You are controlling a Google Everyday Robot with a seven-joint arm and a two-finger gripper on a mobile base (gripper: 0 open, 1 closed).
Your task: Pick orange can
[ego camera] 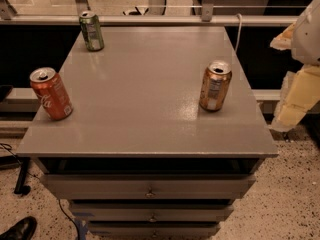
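Note:
The orange can (215,85) stands upright on the right side of the grey cabinet top (150,94). It has a copper-orange body, a pale label panel and a silver top. My gripper (296,96), pale yellow under a white arm, hangs at the right edge of the camera view. It is off the cabinet's right side, to the right of the orange can and apart from it. It holds nothing that I can see.
A red-orange can with white script (50,93) stands near the left front edge. A green can (91,31) stands at the back left corner. Drawers (150,186) are below the top. A rail (150,19) runs behind. A shoe (19,229) is on the floor.

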